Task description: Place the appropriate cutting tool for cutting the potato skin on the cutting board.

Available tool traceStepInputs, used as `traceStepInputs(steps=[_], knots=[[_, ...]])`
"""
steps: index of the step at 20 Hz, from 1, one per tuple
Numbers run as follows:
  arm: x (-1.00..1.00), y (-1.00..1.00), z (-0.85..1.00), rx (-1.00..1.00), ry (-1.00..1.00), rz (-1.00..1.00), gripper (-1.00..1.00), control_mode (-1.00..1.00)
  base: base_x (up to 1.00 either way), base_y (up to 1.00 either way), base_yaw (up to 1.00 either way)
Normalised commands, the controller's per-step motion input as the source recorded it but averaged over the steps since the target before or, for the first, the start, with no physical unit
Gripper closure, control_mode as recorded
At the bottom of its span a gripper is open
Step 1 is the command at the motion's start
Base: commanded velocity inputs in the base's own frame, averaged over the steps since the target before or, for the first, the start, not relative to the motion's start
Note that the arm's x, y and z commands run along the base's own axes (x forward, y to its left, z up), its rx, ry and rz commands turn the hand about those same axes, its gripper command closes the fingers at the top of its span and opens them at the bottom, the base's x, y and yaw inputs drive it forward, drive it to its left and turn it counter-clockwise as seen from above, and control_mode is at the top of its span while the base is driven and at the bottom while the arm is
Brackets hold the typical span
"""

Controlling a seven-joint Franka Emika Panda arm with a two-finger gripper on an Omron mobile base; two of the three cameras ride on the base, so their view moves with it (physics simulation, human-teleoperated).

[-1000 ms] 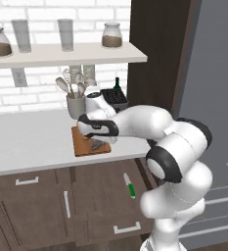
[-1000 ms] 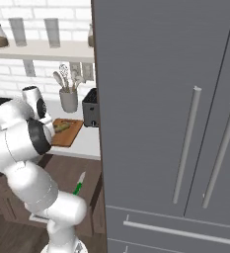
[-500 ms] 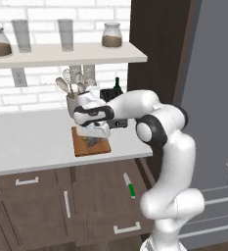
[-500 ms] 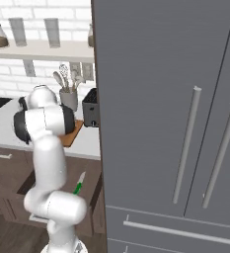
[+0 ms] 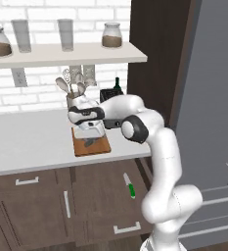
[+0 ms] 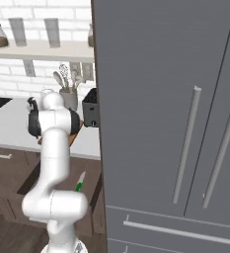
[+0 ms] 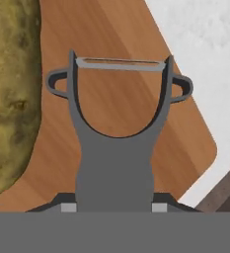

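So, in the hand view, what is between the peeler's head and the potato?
Only bare wood of the cutting board: a thin strip separates the peeler from the potato, as the hand view shows.

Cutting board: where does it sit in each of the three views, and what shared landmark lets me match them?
Left base view: the cutting board lies at centre on the counter, under the gripper.
Right base view: an edge of it peeks out beside the arm, left of centre.
Hand view: it spreads behind the peeler.
Shared landmark: the utensil holder, behind the board in both base views.
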Motion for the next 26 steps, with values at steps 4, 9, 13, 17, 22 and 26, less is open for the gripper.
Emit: traceStepInputs(steps=[4,9,13,17,22,26], knots=[[0.25,-0.03,-0.40,0.00,0.04,0.00,-1.00,-1.00,0.00,0.00,0.00],[0.01,-0.20,-0.14,0.06,0.00,0.00,-1.00,-1.00,0.00,0.00,0.00],[-0.14,-0.61,0.03,0.15,-0.02,-0.03,-1.00,-1.00,0.00,0.00,0.00],[-0.15,-0.57,0.05,0.16,-0.13,-0.05,-1.00,-1.00,0.00,0.00,0.00],[-0.39,-0.28,0.25,0.15,-0.31,-0.04,-1.00,-1.00,0.00,0.00,0.00],[-0.61,-0.05,0.58,0.08,-0.31,-0.08,-1.00,-1.00,0.00,0.00,0.00]])
